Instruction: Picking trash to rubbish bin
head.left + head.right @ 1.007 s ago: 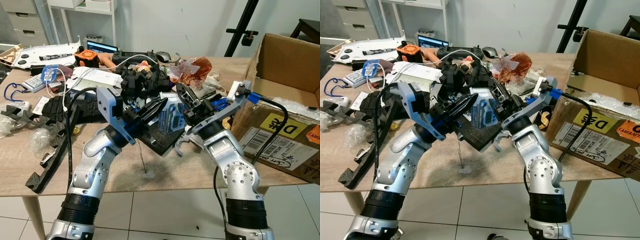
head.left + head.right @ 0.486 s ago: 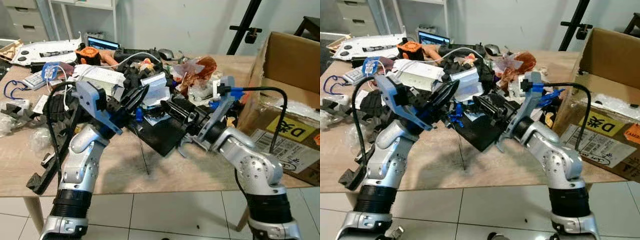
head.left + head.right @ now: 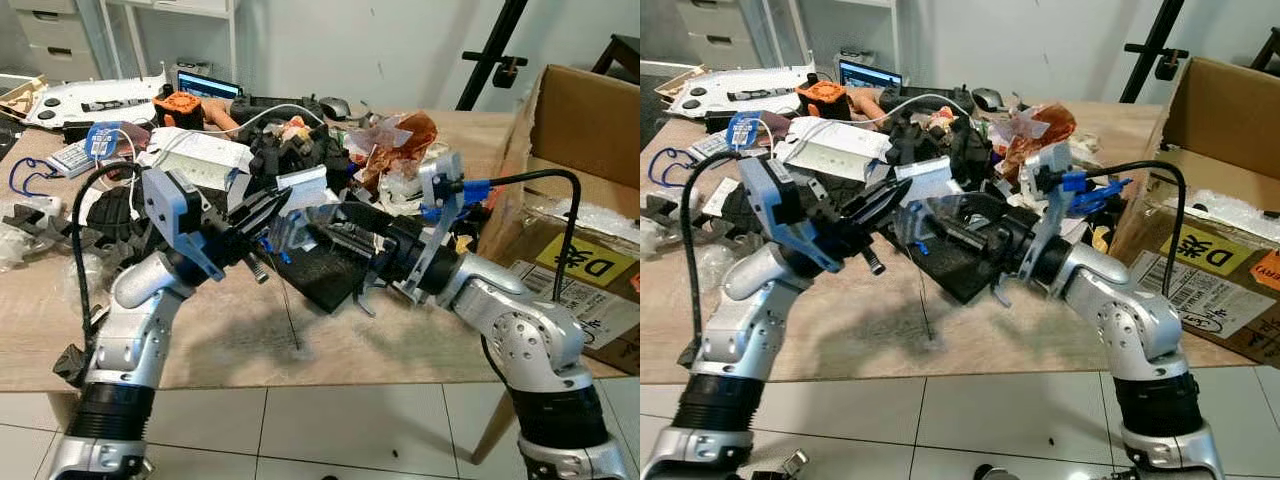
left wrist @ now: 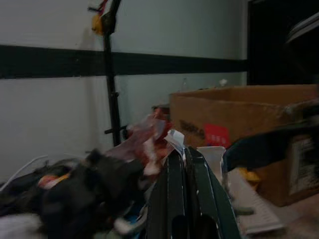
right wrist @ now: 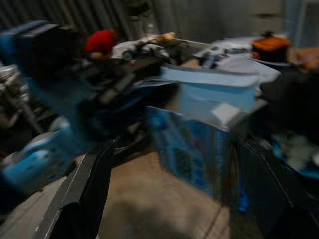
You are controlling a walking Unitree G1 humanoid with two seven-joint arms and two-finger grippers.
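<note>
Both pincers are meeting over the middle of the cluttered desk, where a pale blue printed carton is sitting between them above a black foam slab. Left pincer is reaching in from the robot's left; in the left wrist view its two black fingers are lying pressed together with no gap, tips pointing toward the reddish crumpled wrapper. Whether those tips are actually touching the carton cannot be told from the head views. Right pincer is coming in from the right side, and in the blurred right wrist view its fingers are standing spread wide, with the blue carton sitting in the gap ahead of them, not pinched. Behind the carton, a heap of black foam pieces, cables and wrappers is covering the desk. An open cardboard box is resting on the desk's right end, near the right arm's elbow, and an orange object is lying at the far left.
</note>
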